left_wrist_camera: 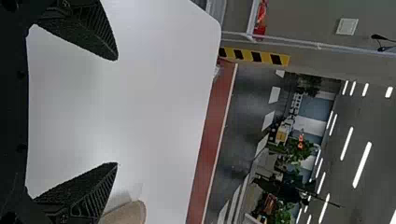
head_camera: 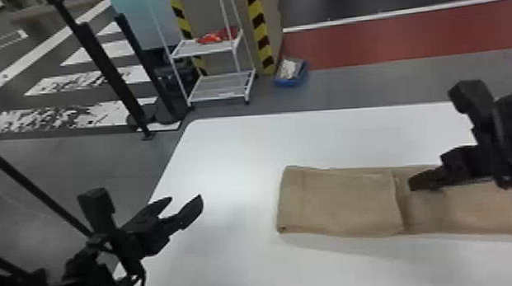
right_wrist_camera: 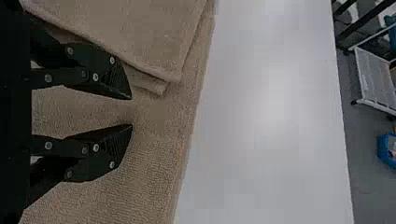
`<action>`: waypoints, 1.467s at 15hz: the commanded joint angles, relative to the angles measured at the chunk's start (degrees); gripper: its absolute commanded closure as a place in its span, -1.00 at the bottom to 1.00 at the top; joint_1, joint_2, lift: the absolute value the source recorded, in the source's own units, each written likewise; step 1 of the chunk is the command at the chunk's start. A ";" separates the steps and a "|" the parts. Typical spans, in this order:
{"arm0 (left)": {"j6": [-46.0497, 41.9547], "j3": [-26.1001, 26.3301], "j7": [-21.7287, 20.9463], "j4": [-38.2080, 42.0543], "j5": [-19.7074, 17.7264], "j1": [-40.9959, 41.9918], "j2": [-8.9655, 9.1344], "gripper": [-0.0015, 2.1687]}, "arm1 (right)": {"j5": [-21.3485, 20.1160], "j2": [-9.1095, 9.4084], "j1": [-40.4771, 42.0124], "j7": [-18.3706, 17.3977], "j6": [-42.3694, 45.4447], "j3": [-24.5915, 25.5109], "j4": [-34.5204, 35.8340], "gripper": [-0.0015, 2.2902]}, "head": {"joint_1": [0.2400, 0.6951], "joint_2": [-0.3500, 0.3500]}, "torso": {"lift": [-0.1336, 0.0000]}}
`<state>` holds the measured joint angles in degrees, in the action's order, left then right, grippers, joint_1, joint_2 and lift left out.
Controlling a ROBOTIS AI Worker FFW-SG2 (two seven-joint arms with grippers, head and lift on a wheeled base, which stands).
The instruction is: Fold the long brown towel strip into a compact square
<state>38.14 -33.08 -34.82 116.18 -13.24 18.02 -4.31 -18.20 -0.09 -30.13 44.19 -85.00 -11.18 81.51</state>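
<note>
brown towel strip [head_camera: 339, 203] | left end folded over | right pincer [head_camera: 418, 182] above, parted

Head view: the towel [head_camera: 340, 203] is cut off by the right edge and partly hidden by the right gripper [head_camera: 420, 183]. The table [head_camera: 226, 154] is cut off below. The blue bin's [head_camera: 288, 83] contents are too small to identify.

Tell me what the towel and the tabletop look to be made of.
The towel looks like soft woven cloth, probably cotton terry, given its matte, finely textured surface. The table seems to be smooth laminate or coated board, judging by its even white surface and faint soft sheen.
</note>
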 commanded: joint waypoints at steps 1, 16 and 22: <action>0.32 -0.58 -0.25 0.45 -0.74 0.61 -0.08 -0.93 | -18.27 0.14 4.29 0.37 10.51 -12.28 3.57 -0.94 | 1.00 0.93 | -0.87; 0.32 -3.22 -2.19 2.29 -2.41 3.87 -0.79 -0.93 | -18.09 0.14 14.40 -0.24 8.57 -14.30 19.13 -0.93 | 1.00 1.00 | -0.87; 0.14 -2.60 -2.10 1.68 -2.23 3.78 -1.14 -0.93 | -10.18 0.14 15.72 -3.67 8.75 -10.79 21.59 -0.93 | 1.00 1.00 | -0.87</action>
<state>38.42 -35.86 -36.91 117.97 -15.51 21.83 -5.48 -30.23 -0.09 -14.57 40.93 -76.41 -22.43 103.14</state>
